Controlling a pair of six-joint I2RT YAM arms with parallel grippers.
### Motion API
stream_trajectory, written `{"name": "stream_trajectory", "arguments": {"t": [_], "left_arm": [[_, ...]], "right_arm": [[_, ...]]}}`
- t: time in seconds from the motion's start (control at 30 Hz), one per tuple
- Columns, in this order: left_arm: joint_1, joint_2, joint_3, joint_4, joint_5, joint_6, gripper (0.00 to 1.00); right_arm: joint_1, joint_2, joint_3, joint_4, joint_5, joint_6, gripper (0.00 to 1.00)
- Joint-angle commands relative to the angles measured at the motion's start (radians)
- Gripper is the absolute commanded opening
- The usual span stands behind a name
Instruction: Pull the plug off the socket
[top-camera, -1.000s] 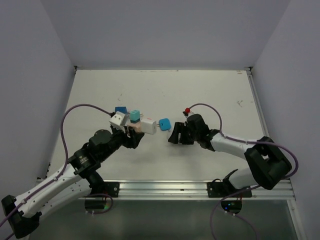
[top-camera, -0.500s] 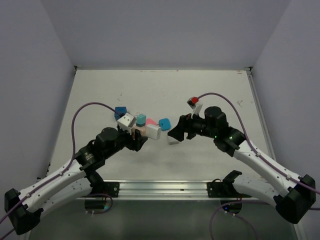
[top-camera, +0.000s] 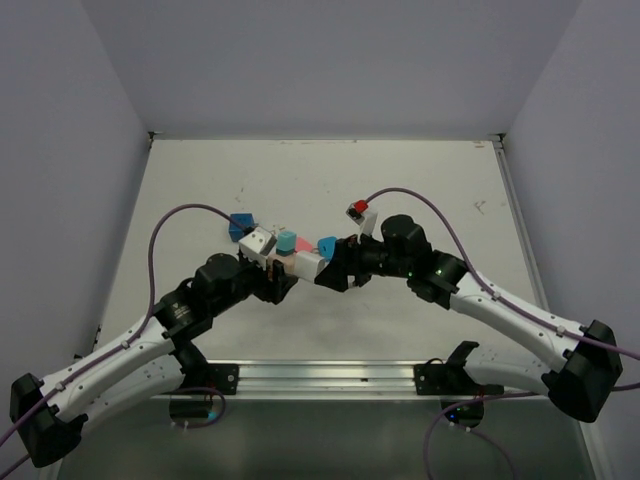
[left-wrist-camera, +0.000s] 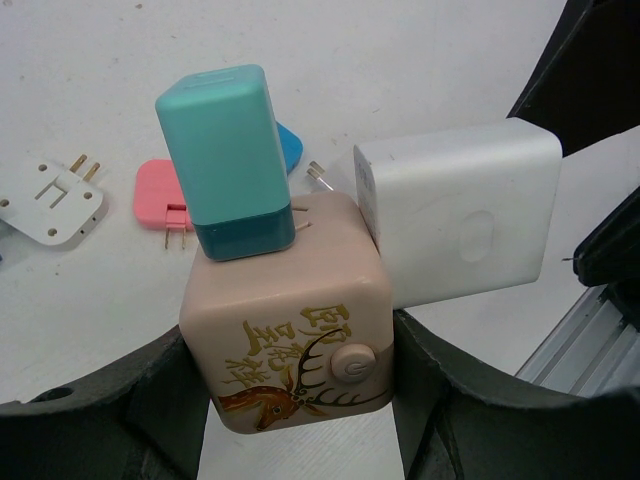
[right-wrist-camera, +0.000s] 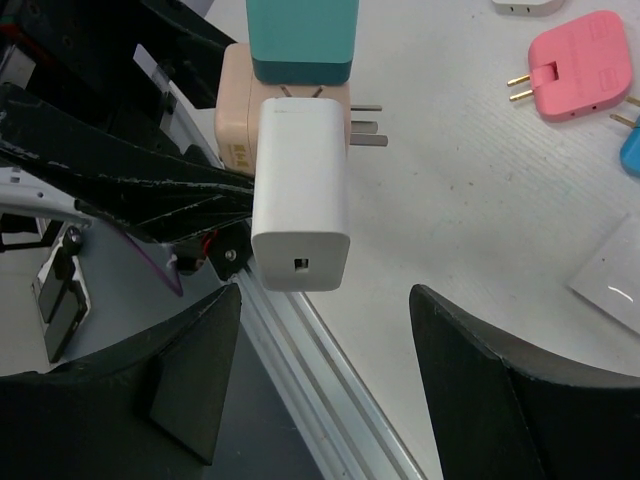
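At the white plug (right-wrist-camera: 300, 190), the right hand (top-camera: 335, 272) has arrived, fingers apart.

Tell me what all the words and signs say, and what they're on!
Gold characters on the beige socket cube: too stylised to read.
Power sign, no letters, on its round button.
White charger and teal plug: no writing to be seen.

Overhead camera looks down; both close wrist cameras share the socket (left-wrist-camera: 290, 310).
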Motion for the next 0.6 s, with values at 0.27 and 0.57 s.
{"name": "stream_trajectory", "arguments": {"t": [0.27,0.57], "left_arm": [[0.002,-0.013,0.038,0.128,0.032,0.011,0.00],[0.001,-0.016,0.033,0.128,-0.003,0.008,0.00]], "right_arm": [[0.046,0.090,0.098,0.088,0.060,0.044,0.65],[0.066,0.116,0.124,0.071,0.067,0.054,0.26]]}}
